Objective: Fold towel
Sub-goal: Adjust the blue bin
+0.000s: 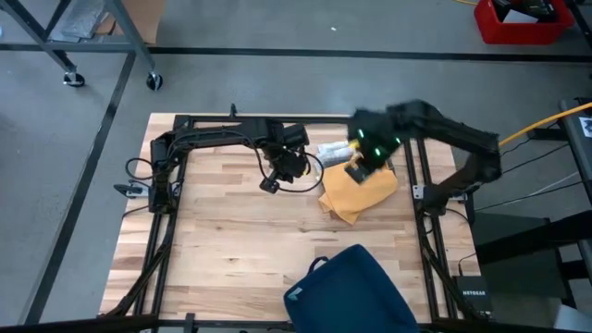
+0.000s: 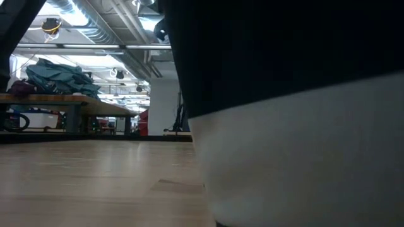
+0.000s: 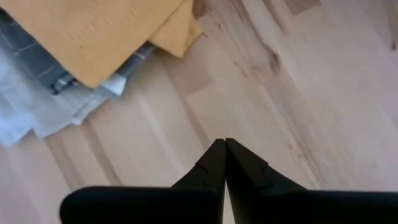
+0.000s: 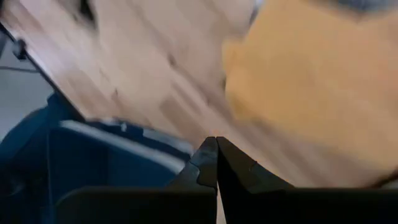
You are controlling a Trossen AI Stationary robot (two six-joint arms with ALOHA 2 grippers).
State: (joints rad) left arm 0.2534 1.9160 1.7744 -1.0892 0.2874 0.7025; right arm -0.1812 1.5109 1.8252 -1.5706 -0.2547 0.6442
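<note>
A folded yellow towel lies flat on the wooden table at the right, its far edge resting on a grey-and-white checked cloth. The left wrist view shows the same towel on that cloth. My left gripper hovers left of the towel, shut and holding nothing, with bare wood below it. My right gripper is blurred above the towel's far part. It is shut with nothing between its fingers, and the towel lies beneath and beside them.
A dark blue bin stands at the table's near edge, and the right wrist view shows it too. A dark and white shape close to the lens blocks most of the low view. Bare wood lies left and near of the towel.
</note>
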